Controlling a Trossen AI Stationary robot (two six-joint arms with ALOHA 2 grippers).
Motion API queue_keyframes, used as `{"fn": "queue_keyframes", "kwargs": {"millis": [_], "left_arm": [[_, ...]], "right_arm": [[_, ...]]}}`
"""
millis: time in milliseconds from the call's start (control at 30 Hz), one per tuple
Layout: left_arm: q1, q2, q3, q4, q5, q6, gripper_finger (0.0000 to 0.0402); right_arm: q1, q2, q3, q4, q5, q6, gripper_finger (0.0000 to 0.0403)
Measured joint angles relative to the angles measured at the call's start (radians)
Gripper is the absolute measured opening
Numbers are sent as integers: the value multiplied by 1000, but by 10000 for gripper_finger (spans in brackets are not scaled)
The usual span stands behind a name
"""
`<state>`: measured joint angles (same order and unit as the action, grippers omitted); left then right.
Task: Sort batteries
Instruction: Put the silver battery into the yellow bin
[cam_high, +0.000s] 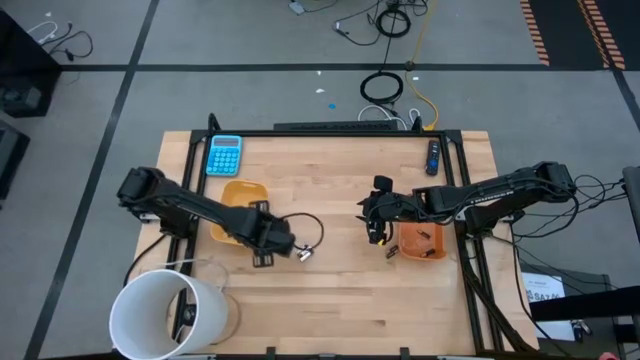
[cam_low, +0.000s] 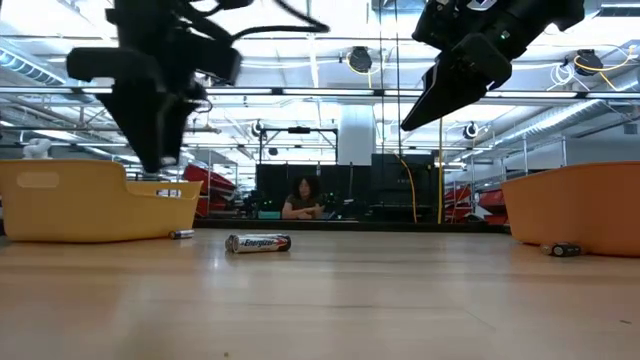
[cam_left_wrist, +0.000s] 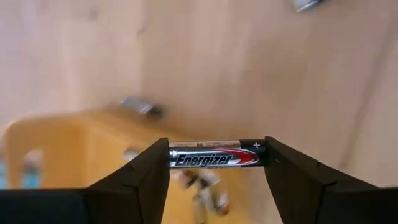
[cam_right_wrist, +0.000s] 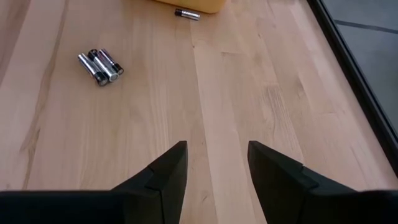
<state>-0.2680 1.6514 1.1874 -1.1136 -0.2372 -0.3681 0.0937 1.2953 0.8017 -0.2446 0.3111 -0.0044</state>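
Gripping a silver-and-black Energizer AA battery (cam_left_wrist: 214, 155) end to end, your left hand (cam_left_wrist: 214, 163) hangs over the inner edge of the yellow-orange plastic tray (cam_high: 243, 193) on the left side of the wooden surface (cam_high: 330, 290), w/ more batteries blurred in the tray below. Your right hand (cam_right_wrist: 217, 165) is open and empty, raised above the surface just beside the darker orange tray (cam_high: 422, 240) near the right edge. Three loose batteries (cam_right_wrist: 99, 65) lie bunched on the bare wood btwn the trays; another small battery (cam_right_wrist: 186, 14) rests just beside the yellow tray's wall.
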Motion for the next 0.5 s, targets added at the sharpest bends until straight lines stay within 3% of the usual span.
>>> {"fn": "queue_keyframes", "kwargs": {"millis": [333, 400, 500], "left_arm": [[0, -90, -53, -255, -179, -216, 229], [0, -90, -58, -279, -191, -243, 260], [5, -89, -68, -293, -194, -262, 347]], "right_arm": [[0, 0, 0, -9, -1, 5, 160], [0, 0, 0, -8, -2, 8, 160], [0, 0, 0, -9, -3, 8, 160]]}}
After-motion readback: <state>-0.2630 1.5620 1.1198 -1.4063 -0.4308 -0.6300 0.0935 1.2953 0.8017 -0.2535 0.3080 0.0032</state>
